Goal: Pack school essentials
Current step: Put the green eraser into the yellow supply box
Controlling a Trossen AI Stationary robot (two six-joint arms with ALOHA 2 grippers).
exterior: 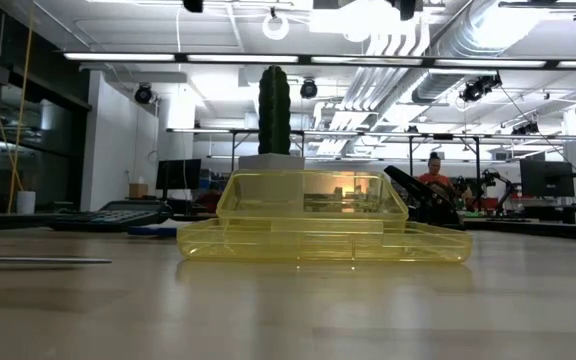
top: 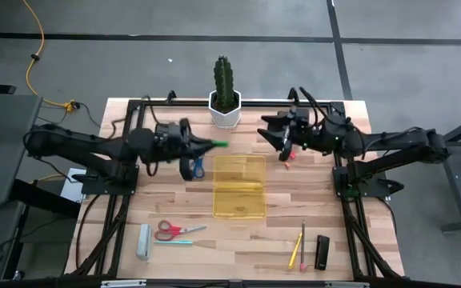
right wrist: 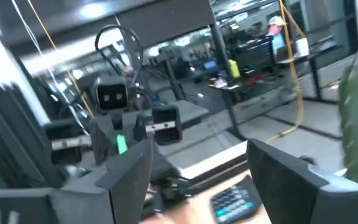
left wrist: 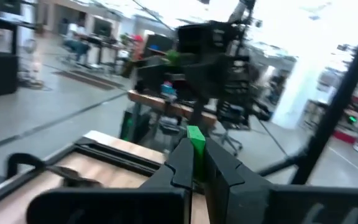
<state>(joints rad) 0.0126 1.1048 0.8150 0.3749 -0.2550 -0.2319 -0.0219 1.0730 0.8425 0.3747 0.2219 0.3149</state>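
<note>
Green piece sits pinched in the closed left hand, the yellow case lying at its five o'clock; the right hand is open, empty.

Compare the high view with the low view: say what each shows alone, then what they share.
Only the high view: left gripper shut on a green piece, right gripper open, red-handled scissors, blue-handled scissors, pencils. Only the low view: a person in the room behind. Both: the yellow case and the cactus.
</note>
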